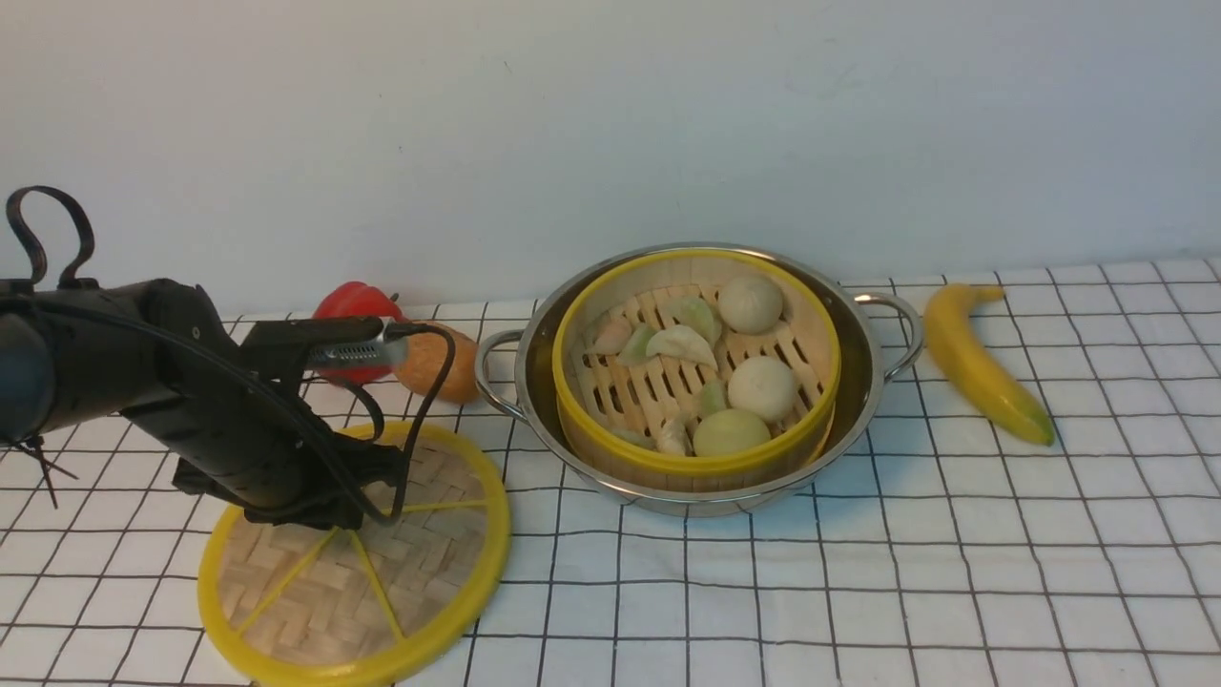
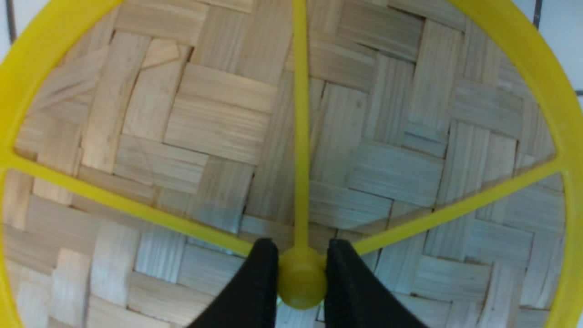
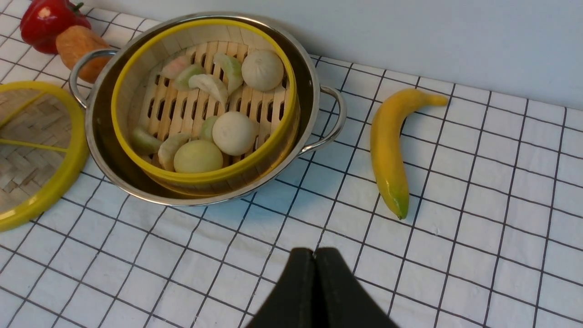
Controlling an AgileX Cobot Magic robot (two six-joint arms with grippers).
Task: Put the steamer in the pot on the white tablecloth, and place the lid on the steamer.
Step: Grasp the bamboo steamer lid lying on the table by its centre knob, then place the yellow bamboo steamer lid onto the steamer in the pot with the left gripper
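At the far left, your left arm (image 1: 181,401) reaches in over the lid (image 1: 353,582), a woven disc with a yellow rim and yellow spokes. Your left gripper (image 2: 301,278) has its fingertips on either side of the yellow knob (image 2: 302,279) at the lid's centre, closed on it. The lid lies flat on the white tablecloth (image 1: 668,611), to the left of the pot and nearer to you.

Just behind your arm you have a red pepper (image 1: 353,305), and right beside it a brown, rounded item (image 1: 439,365), between the pepper and the pot's left handle.

Next, in the middle, comes the pot (image 1: 692,506), shiny steel with a loop handle at each side, standing on the tablecloth. The steamer (image 1: 696,466) already sits inside it, uncovered, so you can see its slatted floor with pale round buns (image 1: 763,389) and dumplings (image 1: 681,345) on it. Its yellow rim shows inside the pot's rim.

To the right of the pot, near its right handle, a yellow banana (image 1: 987,367) lies on the cloth, its green tip towards you.

Your right gripper (image 3: 314,255) shows only in its own wrist view, fingertips together with nothing between them, clear of the pot and the banana.
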